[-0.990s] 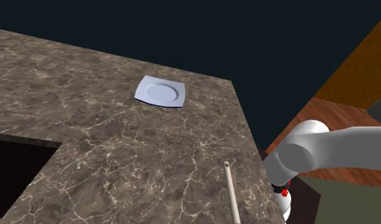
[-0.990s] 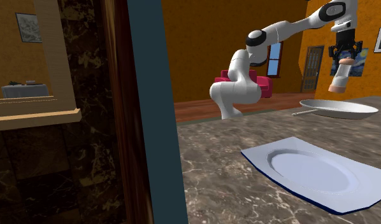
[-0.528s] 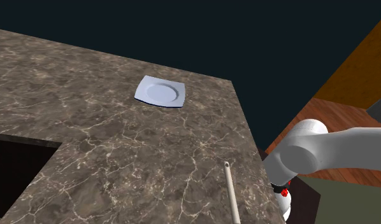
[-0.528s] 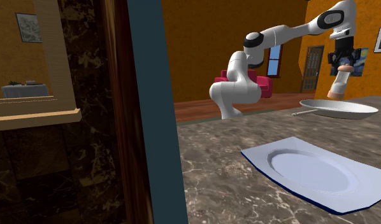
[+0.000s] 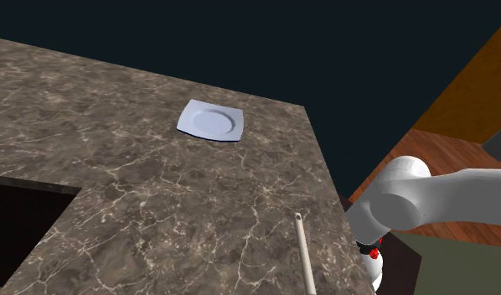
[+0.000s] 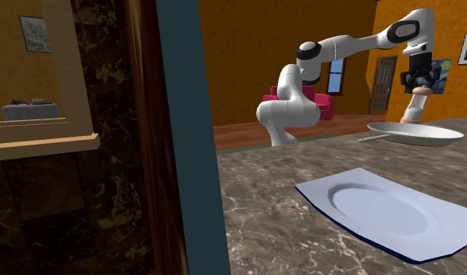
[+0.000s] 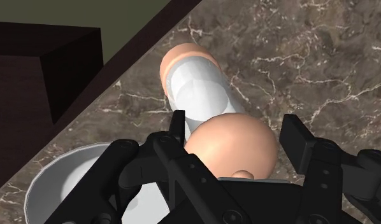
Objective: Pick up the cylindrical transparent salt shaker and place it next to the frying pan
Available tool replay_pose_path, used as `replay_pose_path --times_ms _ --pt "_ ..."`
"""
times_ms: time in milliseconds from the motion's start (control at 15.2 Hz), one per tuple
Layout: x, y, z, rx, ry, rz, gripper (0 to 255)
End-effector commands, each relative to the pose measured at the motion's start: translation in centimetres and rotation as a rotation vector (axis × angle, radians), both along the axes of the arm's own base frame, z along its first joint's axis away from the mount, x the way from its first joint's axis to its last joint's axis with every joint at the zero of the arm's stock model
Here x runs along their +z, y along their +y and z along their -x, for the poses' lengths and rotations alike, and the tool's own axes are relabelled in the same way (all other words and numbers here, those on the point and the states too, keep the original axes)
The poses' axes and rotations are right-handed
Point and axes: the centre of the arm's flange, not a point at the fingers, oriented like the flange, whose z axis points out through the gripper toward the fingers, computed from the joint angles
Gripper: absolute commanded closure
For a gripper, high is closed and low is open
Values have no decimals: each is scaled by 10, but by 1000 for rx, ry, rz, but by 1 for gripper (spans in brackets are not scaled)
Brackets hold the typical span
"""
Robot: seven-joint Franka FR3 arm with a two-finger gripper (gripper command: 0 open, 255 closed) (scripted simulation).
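The salt shaker (image 7: 197, 89) is a clear cylinder with peach caps at both ends. My gripper (image 7: 236, 128) is shut on its upper cap, one black finger on each side. In the second exterior view the gripper (image 6: 415, 87) holds the shaker (image 6: 411, 113) nearly upright, just behind the far rim of the pale frying pan (image 6: 415, 133). I cannot tell whether its base touches the counter. From the hand, the pan's rim (image 7: 39, 184) lies beside the shaker. The pan's long handle (image 5: 305, 251) shows in the shoulder view.
A square white plate (image 5: 209, 122) (image 6: 388, 211) lies flat on the brown marble countertop (image 5: 157, 193). A black sink cut-out (image 5: 14, 222) opens at the shoulder view's left. The counter edge (image 7: 129, 63) runs close to the shaker. A dark post (image 6: 173, 141) blocks the second exterior view's left.
The gripper has come down with the shaker, from well above the pan to just behind its rim. The shaker still leans slightly. Plate and pan have not moved.
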Motion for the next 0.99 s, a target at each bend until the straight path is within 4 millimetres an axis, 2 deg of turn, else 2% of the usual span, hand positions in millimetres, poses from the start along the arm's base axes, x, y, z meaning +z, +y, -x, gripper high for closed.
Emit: replay_pose_path --times_ms 0,198,264,594,858,924 --pt "0 0 0 0 0 0 255" --pt "0 0 0 0 0 0 255" --pt "0 0 0 0 0 0 0" --pt "0 0 0 0 0 0 0" --pt "49 -8 1 0 0 0 0" --pt "49 -8 1 0 0 0 0"
